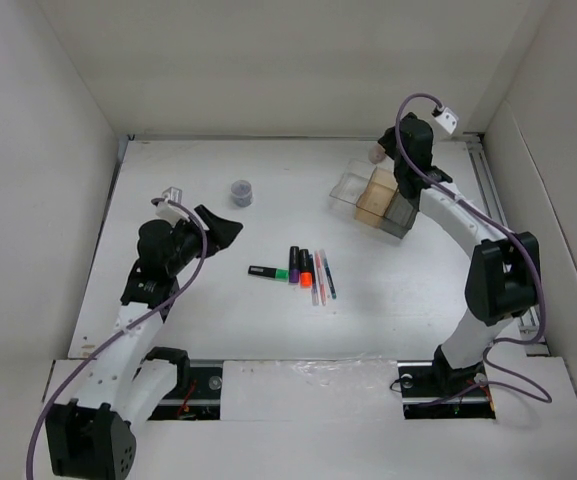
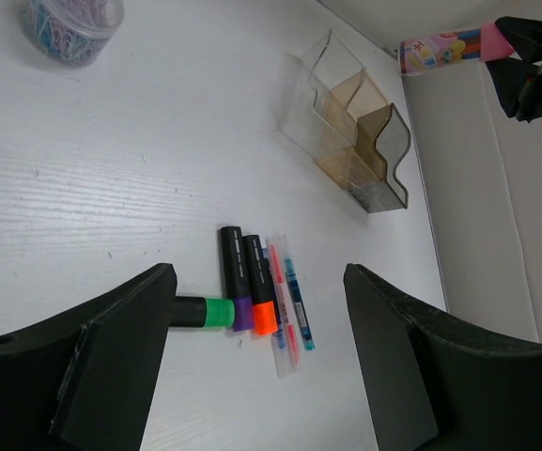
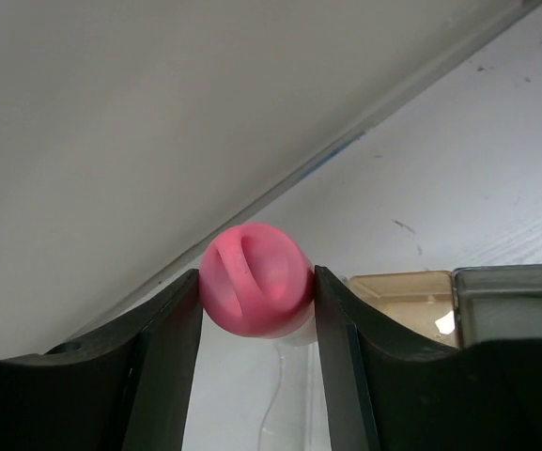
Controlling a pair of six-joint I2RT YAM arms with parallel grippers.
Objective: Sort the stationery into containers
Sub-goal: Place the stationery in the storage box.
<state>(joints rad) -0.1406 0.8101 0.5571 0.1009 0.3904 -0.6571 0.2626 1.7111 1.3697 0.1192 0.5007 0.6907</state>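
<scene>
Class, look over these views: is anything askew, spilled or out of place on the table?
Nothing is spilled. The green-ended marker lies crosswise to the purple marker, orange marker and pens, which lie parallel. The pink-capped bottle is off the table, in the right gripper.

Markers [image 1: 294,262] and pens [image 1: 323,278] lie side by side centrally, jar [image 1: 241,192] behind-left, boxes [image 1: 376,200] behind-right.

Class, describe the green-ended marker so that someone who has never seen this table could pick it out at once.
Near the middle of the white table lies a cluster of markers and pens. The green-ended marker is at its left edge in the top view. It alone lies crosswise, green end towards the purple-ended marker, while the rest lie side by side.
</scene>
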